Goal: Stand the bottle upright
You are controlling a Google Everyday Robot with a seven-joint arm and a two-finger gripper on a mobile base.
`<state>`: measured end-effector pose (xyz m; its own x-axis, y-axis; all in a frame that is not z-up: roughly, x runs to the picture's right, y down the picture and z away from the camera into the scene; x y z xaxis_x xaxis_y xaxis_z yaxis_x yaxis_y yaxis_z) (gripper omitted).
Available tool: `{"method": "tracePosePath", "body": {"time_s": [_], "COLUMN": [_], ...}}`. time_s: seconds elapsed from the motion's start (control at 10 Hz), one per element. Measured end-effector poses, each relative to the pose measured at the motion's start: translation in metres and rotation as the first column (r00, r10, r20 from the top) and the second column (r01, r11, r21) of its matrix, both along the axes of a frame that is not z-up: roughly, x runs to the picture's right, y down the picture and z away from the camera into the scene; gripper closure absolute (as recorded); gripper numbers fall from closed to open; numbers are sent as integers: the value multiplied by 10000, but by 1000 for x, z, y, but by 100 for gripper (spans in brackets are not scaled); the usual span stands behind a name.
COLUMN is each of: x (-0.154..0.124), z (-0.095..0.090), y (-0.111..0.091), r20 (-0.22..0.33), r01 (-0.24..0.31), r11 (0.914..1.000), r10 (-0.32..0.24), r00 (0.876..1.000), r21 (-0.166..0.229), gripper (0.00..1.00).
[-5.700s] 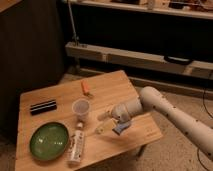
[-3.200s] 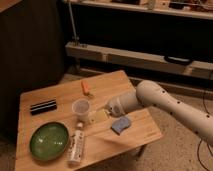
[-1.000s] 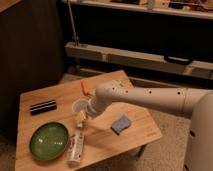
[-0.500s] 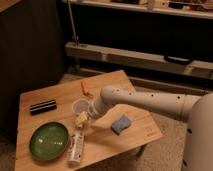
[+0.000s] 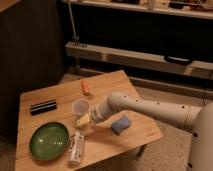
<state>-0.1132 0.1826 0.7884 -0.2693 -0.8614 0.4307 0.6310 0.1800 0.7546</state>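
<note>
Bottle [image 5: 76, 146]: a small, slim, clear plastic item with a whitish label. We record it lying on its side on the wooden table [image 5: 145, 132], close to the table's front edge. Its long axis runs roughly from front to back, and it sits just beside the right rim of the green plate [image 5: 48, 141]; we cannot tell whether it touches that rim. Gripper [image 5: 84, 120]: pale yellowish tip at the end of a white arm [image 5: 150, 107] that reaches in from the right, low over the tabletop. We place the gripper just beyond the bottle's far end, between the bottle and the translucent plastic cup [image 5: 80, 106], which stands upright directly behind it. The gripper is not around the bottle, which lies in front of and slightly left of the tip. We cannot tell whether the two make contact; the gripper is partly open. Other entries: a blue sponge-like pad [image 5: 121, 124] lies on the table under the arm, to the right of the gripper and well apart from the bottle. A small orange object [image 5: 85, 88] lies farther back, behind the cup. A flat black bar-shaped object [image 5: 42, 106] lies toward the table's left side, behind the plate.
</note>
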Motion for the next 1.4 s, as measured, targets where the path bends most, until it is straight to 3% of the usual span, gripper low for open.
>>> {"method": "tracePosePath", "body": {"time_s": [0.6,1.4], "x": [-13,-30], "z": [0,9], "y": [-1,-2], "r20": [226,402], "r01": [-195,-182], "r11": [9983,9974], "r10": [183,154], "r00": [9996,9991], "r21": [550,694], "gripper": [36,36]}}
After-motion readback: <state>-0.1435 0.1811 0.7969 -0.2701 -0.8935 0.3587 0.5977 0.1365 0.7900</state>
